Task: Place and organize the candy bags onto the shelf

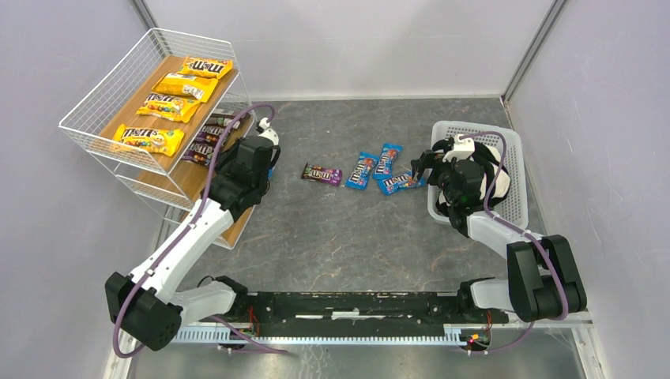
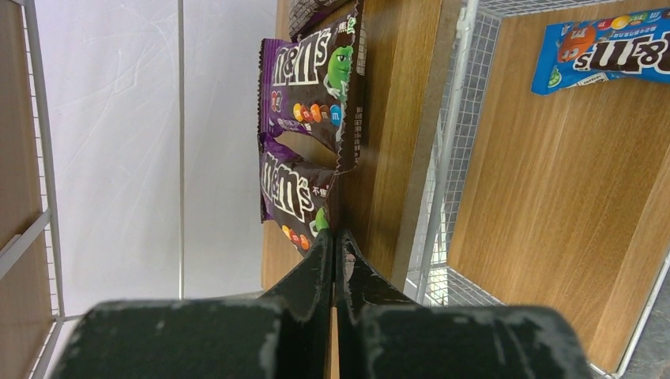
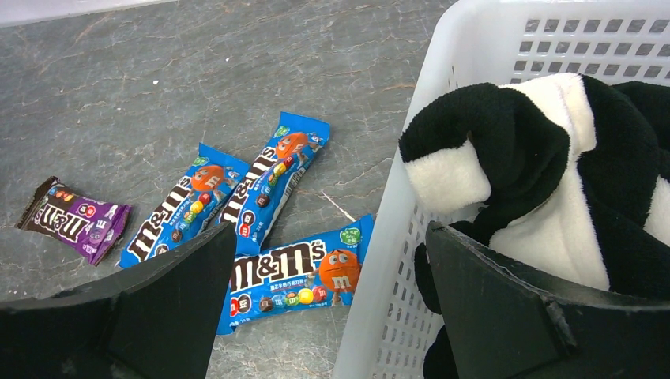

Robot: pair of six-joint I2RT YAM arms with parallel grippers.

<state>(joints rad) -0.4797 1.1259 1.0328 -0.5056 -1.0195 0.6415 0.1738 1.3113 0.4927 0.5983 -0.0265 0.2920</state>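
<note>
The shelf (image 1: 130,110) stands at the far left, with several yellow candy bags (image 1: 168,106) on its top board. Dark purple bags (image 2: 316,79) lie on the middle board, and a blue one (image 2: 604,47) on the lower board. My left gripper (image 2: 336,237) is shut, its tips at the near edge of the lower purple bag (image 2: 294,197). Three blue bags (image 1: 385,170) and a purple bag (image 1: 321,174) lie on the table. My right gripper (image 3: 330,231) is open with nothing in it. It hangs over the left wall of the basket, beside the nearest blue bag (image 3: 296,272).
A white lattice basket (image 3: 395,237) at the right holds a black-and-white plush cloth (image 3: 537,158). The shelf's white wire uprights (image 2: 446,158) run close to my left fingers. Grey walls close the table on three sides.
</note>
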